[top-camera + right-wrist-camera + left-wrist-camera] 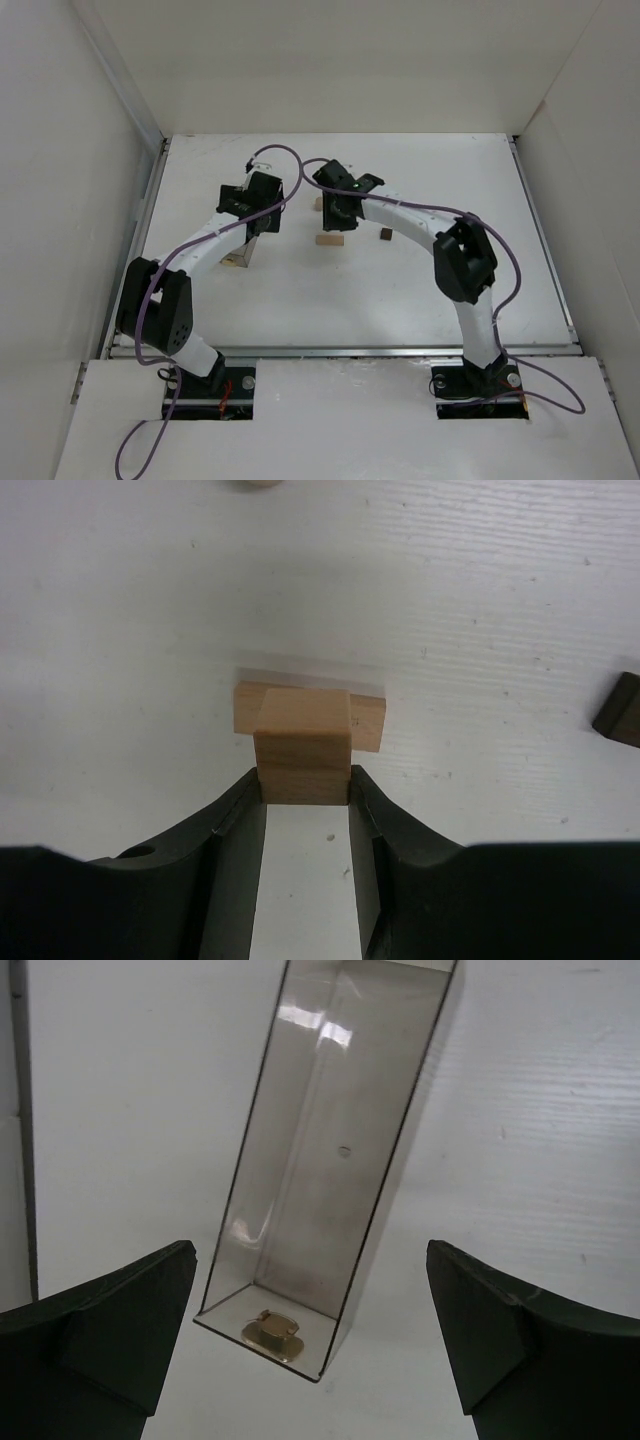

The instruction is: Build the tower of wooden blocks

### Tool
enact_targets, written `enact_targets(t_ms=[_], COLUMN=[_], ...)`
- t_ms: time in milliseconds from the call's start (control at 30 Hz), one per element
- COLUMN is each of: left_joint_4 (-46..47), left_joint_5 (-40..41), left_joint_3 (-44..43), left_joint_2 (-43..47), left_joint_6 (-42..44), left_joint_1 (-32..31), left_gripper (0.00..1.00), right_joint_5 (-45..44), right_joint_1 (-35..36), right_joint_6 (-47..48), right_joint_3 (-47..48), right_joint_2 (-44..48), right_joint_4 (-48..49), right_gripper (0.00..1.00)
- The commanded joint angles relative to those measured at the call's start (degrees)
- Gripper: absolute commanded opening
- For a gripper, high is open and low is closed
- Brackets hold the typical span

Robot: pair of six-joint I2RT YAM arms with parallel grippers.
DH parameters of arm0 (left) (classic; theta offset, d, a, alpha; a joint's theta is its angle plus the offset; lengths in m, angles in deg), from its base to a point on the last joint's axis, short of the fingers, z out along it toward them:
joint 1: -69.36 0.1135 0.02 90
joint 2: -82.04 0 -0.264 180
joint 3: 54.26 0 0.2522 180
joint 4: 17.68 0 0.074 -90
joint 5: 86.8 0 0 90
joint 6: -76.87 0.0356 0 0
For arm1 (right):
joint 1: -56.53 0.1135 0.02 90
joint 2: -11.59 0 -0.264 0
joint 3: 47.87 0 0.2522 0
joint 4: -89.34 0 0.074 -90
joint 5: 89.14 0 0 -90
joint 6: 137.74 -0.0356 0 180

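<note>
Closest to your right wrist lens, the right gripper [305, 790] is clamped on a short tan block [303, 742], one pad on each side face. Just behind it the tan oblong block [368, 722] lies flat on the table [480, 600]; you cannot tell from here whether the two touch. The dark brown cube [620, 708] sits well apart at the right edge.

These pieces look light, stiff and smooth-faced, so they should take a firm squeeze but may slide or tip at a nudge. Grip them across flat parallel faces, centred.

Your left gripper [310, 1255] stands wide apart and holds nothing, with the clear box [330, 1140] lying beyond it.

Only the top view gives you both arms at once, with the oblong block and the cube near each other mid-table. It hides the held block under the wrist, and only the right wrist camera shows that.
</note>
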Motion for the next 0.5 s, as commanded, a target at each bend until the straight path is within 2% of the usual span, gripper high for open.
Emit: enact_targets(t_ms=[0,200,467], left_joint_4=[1.0,1.0,1.5], left_joint_5=[9.2,9.2,8.1], left_joint_3=[-1.7,-1.7,-1.7], left_joint_2=[1.8,1.8,1.8], left_joint_6=[-5.8,-4.8,-4.2], left_joint_1=[-0.3,-0.3,-0.3], left_gripper=[1.0,1.0,1.0], right_joint_5=[0.0,1.2,1.2], right_joint_1=[-0.2,0.9,1.5], right_joint_6=[-0.9,-2.6,-3.7], right_joint_3=[4.7,9.0,10.8], right_joint_2=[-1.9,-7.7,-9.5], right_joint_4=[-4.0,-6.2,-7.8], right_gripper=[0.0,0.0,0.0])
